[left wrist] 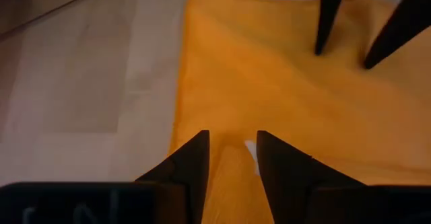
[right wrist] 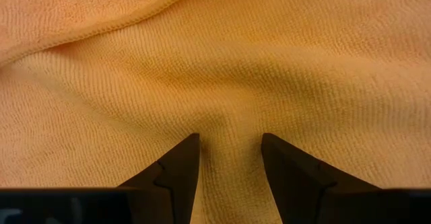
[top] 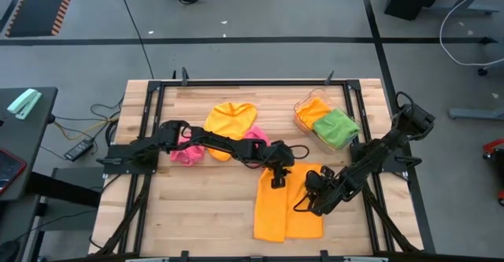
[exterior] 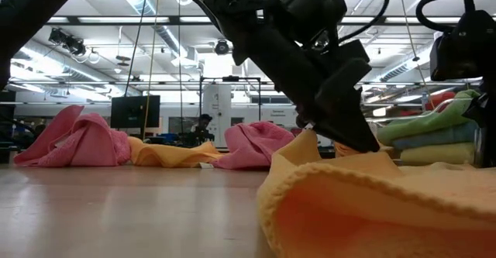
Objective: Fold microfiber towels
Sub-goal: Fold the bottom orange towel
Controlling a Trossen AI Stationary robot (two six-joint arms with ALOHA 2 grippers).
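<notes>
Left gripper (top: 277, 177): at the far edge of the orange towel (top: 287, 207), near its far left corner; jaws part open with a fold of that edge between them in its wrist view; whether they grip it or have let go cannot be told. Right gripper (top: 313, 187): low over the same towel's right side, fingers part open on either side of a raised ridge of cloth (right wrist: 229, 126); a firm hold cannot be confirmed.

Contents of the wooden table (top: 197, 215), left to right: pink towel (top: 187, 152), crumpled, unfolded; yellow-orange towel (top: 231, 120), heaped, unfolded; second pink towel (top: 256, 140), bunched under the left arm, unfolded; orange towel, in work, lying near the front edge at centre-right; clear tray (top: 301, 108) at the far right corner, holding a folded orange towel (top: 313, 110) and a folded green towel (top: 336, 127) with a blue-grey and a yellowish one under it.

Progress, judged: at least four done and stowed; one seemingly part folded; three yet to do.

Orientation of the orange towel: flat, oblong; long axis running from the far side toward the front edge; a lengthwise seam suggests one layer laid over the other.
</notes>
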